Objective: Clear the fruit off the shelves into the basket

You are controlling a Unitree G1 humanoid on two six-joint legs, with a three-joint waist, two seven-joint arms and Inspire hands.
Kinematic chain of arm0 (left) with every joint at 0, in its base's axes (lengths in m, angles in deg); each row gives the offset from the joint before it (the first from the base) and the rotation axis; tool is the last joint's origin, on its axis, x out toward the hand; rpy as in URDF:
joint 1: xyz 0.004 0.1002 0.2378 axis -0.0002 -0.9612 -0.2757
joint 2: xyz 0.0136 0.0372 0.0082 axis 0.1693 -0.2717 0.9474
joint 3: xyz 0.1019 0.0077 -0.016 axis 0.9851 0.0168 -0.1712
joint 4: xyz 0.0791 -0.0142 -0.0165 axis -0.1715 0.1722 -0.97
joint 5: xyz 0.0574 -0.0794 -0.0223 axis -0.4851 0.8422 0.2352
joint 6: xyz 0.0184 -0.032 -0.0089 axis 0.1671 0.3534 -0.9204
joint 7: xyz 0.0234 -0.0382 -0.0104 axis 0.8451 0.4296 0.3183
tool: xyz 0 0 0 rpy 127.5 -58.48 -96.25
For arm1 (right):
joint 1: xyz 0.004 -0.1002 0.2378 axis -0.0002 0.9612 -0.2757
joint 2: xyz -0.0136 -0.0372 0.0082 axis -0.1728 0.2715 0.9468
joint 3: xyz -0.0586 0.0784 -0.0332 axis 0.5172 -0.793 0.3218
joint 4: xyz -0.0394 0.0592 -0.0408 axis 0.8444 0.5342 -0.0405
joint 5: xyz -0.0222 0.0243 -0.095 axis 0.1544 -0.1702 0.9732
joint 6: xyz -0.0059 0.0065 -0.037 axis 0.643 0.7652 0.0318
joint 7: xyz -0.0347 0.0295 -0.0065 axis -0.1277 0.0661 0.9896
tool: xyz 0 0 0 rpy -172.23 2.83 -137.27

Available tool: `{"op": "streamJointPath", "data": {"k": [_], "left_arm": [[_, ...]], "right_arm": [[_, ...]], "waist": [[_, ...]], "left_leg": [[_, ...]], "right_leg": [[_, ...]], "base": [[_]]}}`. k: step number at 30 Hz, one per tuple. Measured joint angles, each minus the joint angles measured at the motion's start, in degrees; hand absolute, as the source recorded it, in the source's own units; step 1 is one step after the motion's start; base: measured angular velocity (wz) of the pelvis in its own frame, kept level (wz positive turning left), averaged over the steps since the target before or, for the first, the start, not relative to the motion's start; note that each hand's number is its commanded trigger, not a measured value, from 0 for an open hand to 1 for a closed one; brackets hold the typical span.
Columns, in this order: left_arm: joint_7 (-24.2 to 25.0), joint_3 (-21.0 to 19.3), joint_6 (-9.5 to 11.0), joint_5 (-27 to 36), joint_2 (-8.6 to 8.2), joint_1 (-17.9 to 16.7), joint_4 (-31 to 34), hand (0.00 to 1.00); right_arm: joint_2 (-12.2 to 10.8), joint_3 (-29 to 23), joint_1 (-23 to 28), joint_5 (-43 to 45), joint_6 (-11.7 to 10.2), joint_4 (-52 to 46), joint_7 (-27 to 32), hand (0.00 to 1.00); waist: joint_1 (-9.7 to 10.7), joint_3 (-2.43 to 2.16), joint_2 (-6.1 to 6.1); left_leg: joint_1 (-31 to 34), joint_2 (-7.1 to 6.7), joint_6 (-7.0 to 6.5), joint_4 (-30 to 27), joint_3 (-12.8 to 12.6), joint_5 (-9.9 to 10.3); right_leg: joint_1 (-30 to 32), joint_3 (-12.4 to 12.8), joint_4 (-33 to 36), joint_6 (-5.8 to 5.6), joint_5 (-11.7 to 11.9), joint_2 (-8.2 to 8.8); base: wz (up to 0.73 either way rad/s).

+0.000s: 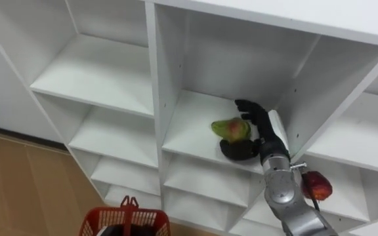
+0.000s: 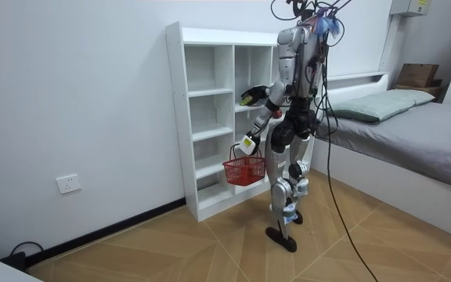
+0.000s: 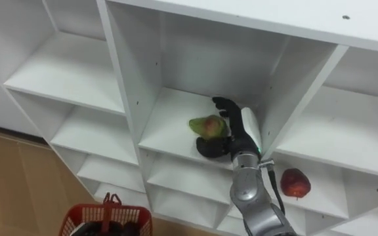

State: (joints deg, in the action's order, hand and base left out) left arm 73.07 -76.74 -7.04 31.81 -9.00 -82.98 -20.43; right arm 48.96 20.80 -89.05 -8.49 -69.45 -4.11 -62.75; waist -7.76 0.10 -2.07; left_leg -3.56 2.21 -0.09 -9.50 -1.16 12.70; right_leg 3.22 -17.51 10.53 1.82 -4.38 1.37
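I stand facing a white closet (image 1: 153,78) of open compartments. My right hand (image 1: 262,126) reaches into the upper middle compartment. Its fingers are open beside a green fruit with a red blush (image 1: 230,128) and its thumb lies beneath it, just above the shelf board. A red apple (image 1: 315,185) lies in the compartment one row lower, to the right of my forearm. A red basket (image 1: 110,214) hangs low at my left. In the room view, my left hand (image 2: 249,144) grips the basket's handle above the basket (image 2: 243,170).
The compartments on the closet's left side (image 1: 90,72) hold nothing. Wooden floor (image 1: 18,190) lies below on the left. In the room view a bed (image 2: 413,129) stands behind me and a wall socket (image 2: 67,184) sits low on the wall.
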Motion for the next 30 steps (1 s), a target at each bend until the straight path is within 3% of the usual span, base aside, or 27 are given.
{"op": "streamJointPath", "data": {"k": [23, 30], "left_arm": [[-3.53, 1.45, -0.93, 1.09, 0.03, 0.61, 0.11, 1.0], [-3.73, 2.01, -0.79, 3.48, -0.06, 0.73, 0.13, 1.0]], "right_arm": [[-0.36, 0.49, -0.51, -2.65, 1.01, 0.84, -1.63, 1.0], [-0.4, 0.42, 2.3, -2.82, 0.73, -2.18, -3.99, 1.0]], "waist": [[1.09, -0.22, 0.42], [1.36, -0.09, 0.68]], "left_leg": [[-0.1, 0.07, -0.02, 0.01, -0.08, 0.01], [-0.23, 0.08, -0.02, 0.17, -0.45, 0.01]], "right_leg": [[0.07, -0.18, 0.19, -0.04, 0.02, 0.03], [0.07, 0.1, 0.29, 0.0, 0.09, 0.01]], "base": [[0.0], [0.0]]}}
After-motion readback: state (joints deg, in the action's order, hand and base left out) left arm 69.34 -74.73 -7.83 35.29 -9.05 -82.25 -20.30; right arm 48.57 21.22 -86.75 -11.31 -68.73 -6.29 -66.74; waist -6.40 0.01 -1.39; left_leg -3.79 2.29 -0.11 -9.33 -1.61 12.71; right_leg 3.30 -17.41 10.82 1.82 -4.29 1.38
